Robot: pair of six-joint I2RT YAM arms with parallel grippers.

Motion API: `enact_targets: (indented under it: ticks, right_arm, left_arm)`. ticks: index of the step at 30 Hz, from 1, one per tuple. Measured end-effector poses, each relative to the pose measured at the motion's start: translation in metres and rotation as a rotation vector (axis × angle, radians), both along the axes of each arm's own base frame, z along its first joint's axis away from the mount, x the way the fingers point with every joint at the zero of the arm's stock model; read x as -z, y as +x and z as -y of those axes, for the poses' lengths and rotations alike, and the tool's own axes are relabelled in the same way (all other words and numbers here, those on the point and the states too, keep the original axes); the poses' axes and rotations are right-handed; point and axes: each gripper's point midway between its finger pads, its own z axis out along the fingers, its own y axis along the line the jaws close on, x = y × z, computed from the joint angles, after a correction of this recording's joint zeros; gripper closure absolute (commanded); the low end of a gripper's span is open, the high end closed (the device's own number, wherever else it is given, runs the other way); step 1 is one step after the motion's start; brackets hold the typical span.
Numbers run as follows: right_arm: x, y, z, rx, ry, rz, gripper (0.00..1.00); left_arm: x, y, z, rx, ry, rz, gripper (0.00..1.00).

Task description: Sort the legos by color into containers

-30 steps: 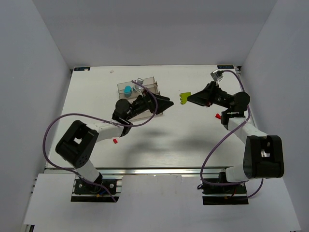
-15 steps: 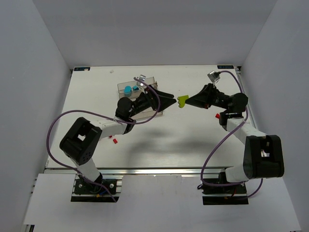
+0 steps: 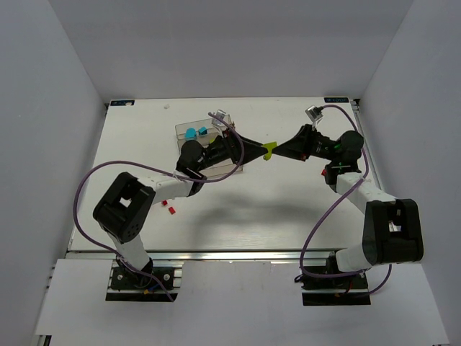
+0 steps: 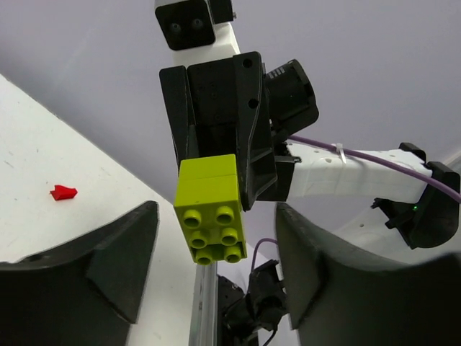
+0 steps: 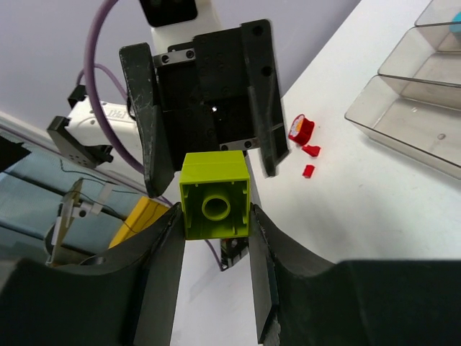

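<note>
Desk (image 3: 288, 209) bearing rack (image 5: 410, 119); just right of rack, left gripper (image 4: 216, 216) aloft, fingers spread either side of green brick (image 3: 269, 150), not clamped; further right of rack, right gripper (image 5: 215, 216), fingers clamped on that brick, held off desk; cyan bricks (image 3: 191, 133) inside rack's far trough; red bits (image 3: 169, 207) on desk, near side of rack.

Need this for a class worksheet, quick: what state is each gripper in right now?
Left gripper: open, fingers either side of the lime-green brick, not touching it.
Right gripper: closed, holding the lime-green brick.
</note>
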Motion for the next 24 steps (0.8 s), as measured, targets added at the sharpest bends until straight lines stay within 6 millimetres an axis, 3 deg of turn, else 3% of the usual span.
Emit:
enact_targets:
  ticks: [1,7,9,10,14,24]
  right_arm:
    - [0.001,0.001,0.0,0.004,-0.004,0.004,1.0]
    - [0.01,0.004,-0.001,0.013,-0.025,-0.007,1.0]
    - [0.011,0.005,-0.001,0.013,-0.03,-0.006,1.0]
    - [0.011,0.006,-0.001,0.017,-0.033,0.012,1.0]
    - [0.013,0.011,0.001,0.034,-0.053,0.036,1.0]
    - [0.016,0.015,0.004,0.074,-0.105,0.099,1.0]
  left_arm:
    - [0.001,0.0,0.001,0.003,0.004,-0.005,0.33]
    - [0.011,-0.001,0.005,0.016,0.043,-0.042,0.43]
    - [0.015,0.002,0.007,0.015,0.056,-0.054,0.65]
    - [0.016,0.003,0.008,0.019,0.059,-0.067,0.81]
    - [0.018,0.009,0.011,0.02,0.068,-0.083,1.0]
    - [0.022,0.012,0.011,0.021,0.091,-0.094,1.0]
